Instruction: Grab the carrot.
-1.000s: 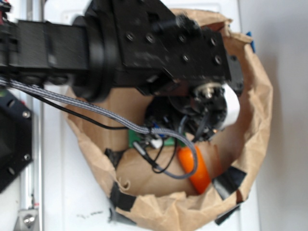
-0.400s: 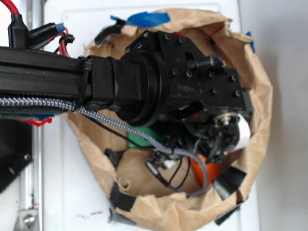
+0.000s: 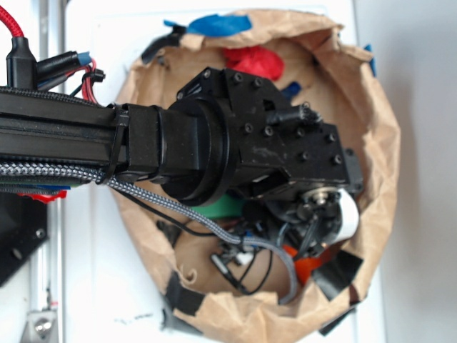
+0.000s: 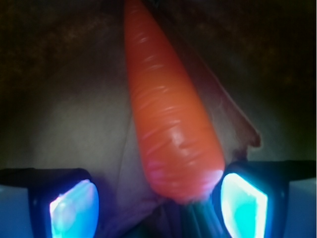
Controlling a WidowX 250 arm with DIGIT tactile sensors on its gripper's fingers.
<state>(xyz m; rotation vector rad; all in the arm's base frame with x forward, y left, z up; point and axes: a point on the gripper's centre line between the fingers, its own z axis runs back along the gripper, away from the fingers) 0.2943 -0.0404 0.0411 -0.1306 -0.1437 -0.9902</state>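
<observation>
Carrot (image 4: 171,126) lengthwise between spread glowing fingers (image 4: 74,208), wide end nearest the right one.

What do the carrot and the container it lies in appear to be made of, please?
The carrot looks like glossy moulded plastic: smooth orange skin with bright highlights and faint ridges. The bag looks like matte brown paper, creased and crumpled along its rolled rim, patched with black tape.

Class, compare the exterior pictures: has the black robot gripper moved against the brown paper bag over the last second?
Yes. The gripper has moved toward the paper bag's lower rim, now covering most of the orange plastic carrot.
</observation>
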